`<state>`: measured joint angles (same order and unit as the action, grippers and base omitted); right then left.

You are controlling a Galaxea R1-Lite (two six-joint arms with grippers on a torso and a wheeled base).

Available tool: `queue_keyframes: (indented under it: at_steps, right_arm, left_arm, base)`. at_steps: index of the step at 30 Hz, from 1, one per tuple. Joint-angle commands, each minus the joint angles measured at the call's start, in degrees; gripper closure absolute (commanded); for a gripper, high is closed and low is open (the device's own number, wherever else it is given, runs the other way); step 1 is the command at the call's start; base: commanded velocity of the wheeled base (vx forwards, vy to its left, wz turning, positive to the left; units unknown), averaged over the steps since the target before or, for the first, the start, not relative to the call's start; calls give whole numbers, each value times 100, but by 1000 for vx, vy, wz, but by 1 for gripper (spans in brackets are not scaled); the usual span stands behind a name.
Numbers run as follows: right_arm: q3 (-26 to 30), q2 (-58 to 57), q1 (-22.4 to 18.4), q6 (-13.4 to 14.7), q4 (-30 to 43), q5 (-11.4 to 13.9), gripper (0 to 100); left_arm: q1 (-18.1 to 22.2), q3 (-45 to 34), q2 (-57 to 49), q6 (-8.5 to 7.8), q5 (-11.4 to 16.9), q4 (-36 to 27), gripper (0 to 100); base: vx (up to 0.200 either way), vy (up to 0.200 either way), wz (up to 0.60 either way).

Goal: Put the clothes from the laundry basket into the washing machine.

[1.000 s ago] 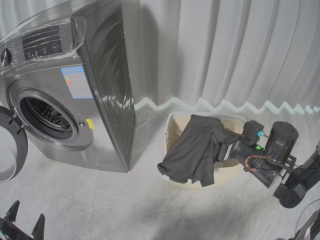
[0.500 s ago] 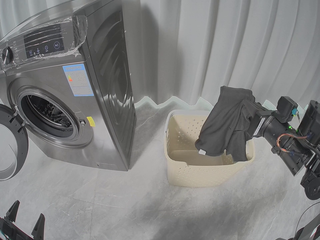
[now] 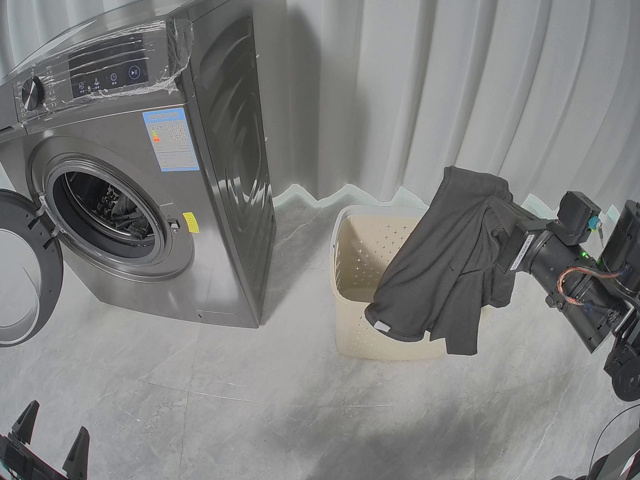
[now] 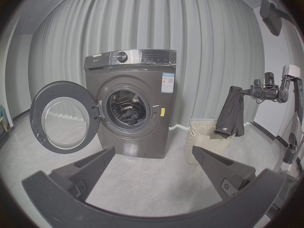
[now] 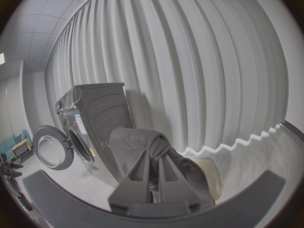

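Observation:
A dark grey garment hangs in the air over the right part of the cream laundry basket, its lower hem draping past the basket's front wall. My right gripper is shut on the garment's top; the pinched cloth bunches around its fingers. The grey washing machine stands at the left with its round door swung open, and dark clothes lie in the drum. My left gripper is low at the front left, open and holding nothing.
A white pleated curtain hangs behind the machine and the basket. Bare grey floor lies between the machine, the basket and me. A teal sofa sits far off beyond the machine.
The right gripper lifted the garment out of the basket and now holds it higher. The head view has shifted, so the machine sits further right in frame.

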<state>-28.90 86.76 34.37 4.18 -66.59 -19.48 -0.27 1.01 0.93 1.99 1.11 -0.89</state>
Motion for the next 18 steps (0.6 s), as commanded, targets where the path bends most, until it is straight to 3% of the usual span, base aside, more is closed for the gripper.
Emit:
queue_keyframes:
  at_steps: [1, 18]
  right_arm:
    - [25, 34, 9, 4, -12, 14, 100]
    - [69, 78, 79, 30, -12, 50, 100]
  left_arm:
    - [0, -75, -93, 3, 3, 1, 0]
    - [0, -75, -93, 30, -5, 1, 0]
  base:
    - [0, 200, 0]
    - [0, 200, 0]
